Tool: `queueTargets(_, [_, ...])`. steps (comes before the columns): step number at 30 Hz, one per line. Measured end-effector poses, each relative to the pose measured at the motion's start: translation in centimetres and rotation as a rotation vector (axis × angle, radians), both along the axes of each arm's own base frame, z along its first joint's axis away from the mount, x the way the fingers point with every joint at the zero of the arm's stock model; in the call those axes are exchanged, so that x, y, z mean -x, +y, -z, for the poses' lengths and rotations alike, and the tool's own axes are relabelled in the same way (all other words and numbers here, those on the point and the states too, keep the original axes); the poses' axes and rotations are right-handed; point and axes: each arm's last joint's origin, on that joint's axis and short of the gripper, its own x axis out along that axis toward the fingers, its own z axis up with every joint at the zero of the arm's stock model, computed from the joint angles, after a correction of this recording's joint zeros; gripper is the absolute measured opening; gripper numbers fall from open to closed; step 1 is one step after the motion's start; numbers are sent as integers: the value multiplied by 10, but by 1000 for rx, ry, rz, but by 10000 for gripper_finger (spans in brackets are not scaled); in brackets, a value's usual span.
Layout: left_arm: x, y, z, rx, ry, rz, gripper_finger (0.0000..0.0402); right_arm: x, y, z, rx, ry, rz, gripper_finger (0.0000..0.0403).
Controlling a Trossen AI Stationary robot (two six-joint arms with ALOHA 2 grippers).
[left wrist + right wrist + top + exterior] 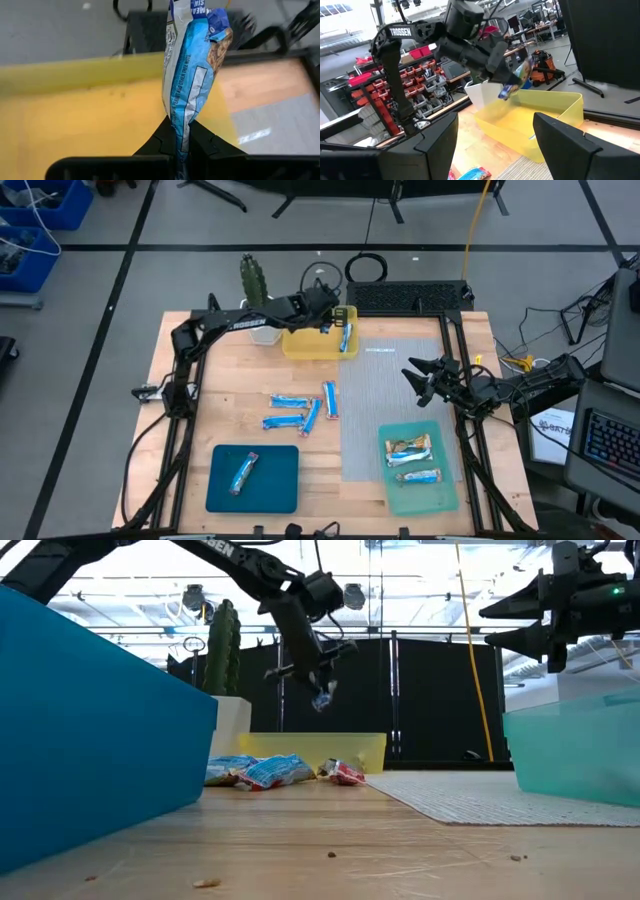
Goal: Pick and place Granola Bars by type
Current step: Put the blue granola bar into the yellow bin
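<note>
**Blue bar pinched above the yellow tray**

The left gripper (180,145) is clamped on a blue-and-white granola bar (192,75), which juts out past its fingertips over the yellow tray (300,345). The right gripper (415,373) hovers spread over the grey mat.

Bars (302,412) mid-table btwn 3 trays (310,346); plant (253,280) behind.

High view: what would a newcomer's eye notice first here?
First, the left gripper holding a blue-and-white granola bar above the yellow tray. Next, the blue bars scattered mid-table between the trays. The right gripper hangs open over the grey mat.
</note>
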Motion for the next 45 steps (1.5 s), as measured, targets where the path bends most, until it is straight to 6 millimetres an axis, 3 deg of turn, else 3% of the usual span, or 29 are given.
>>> queueTargets(9, [6, -1, 9, 41, 108, 26, 16, 0, 0, 0, 0, -1, 0, 251])
queueTargets(20, [6, 8, 19, 110, 59, -33, 16, 0, 0, 0, 0, -1, 0, 251])
queueTargets(35, [-21, 7, 79, 242, 28, 12, 16, 0, 0, 0, 0, -2, 0, 251])
queueTargets(45, [-25, 10, 74, 211, -15, -10, 16, 0, 0, 0, 0, -2, 0, 251])
